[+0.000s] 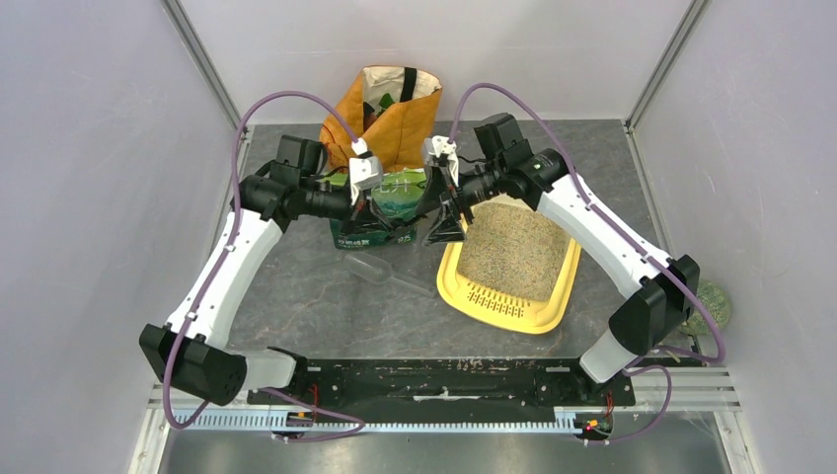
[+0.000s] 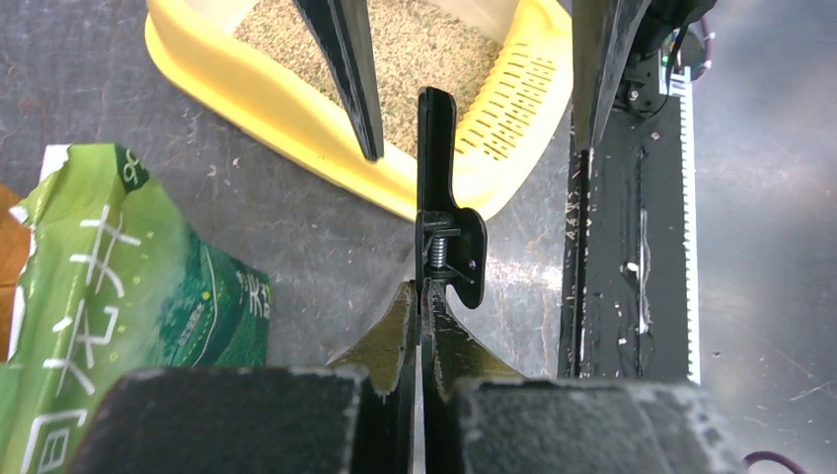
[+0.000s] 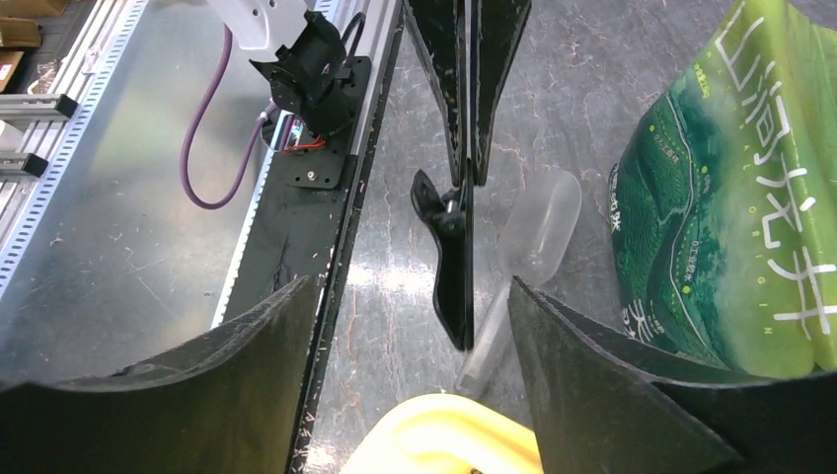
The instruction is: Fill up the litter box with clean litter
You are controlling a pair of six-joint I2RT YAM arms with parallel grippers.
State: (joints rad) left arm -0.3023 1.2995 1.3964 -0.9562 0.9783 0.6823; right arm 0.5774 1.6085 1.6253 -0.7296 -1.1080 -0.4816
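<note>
The left gripper is clenched on a black clip, a thin flat plastic blade with a small coiled metal spring at its hinge. The clip sticks straight out past the pinched fingertips. The right gripper faces it with its jaws spread wide. Its dusty, wedge-shaped black fingers flank the clip on either side without touching it.

Just past the clip's tip and under the right gripper lies the litter box, a shallow yellow plastic tray with rounded corners and a slotted lip. It holds the clean litter, fine beige granules spread in a level bed.

Beside the left gripper, on the side away from the tray, stands the green bag, glossy crinkled plastic printed with white characters. A clear plastic scoop lies between bag and tray on the table, a mottled grey surface strewn with stray grains. Beyond both grippers stands an orange bag, open at the top.
</note>
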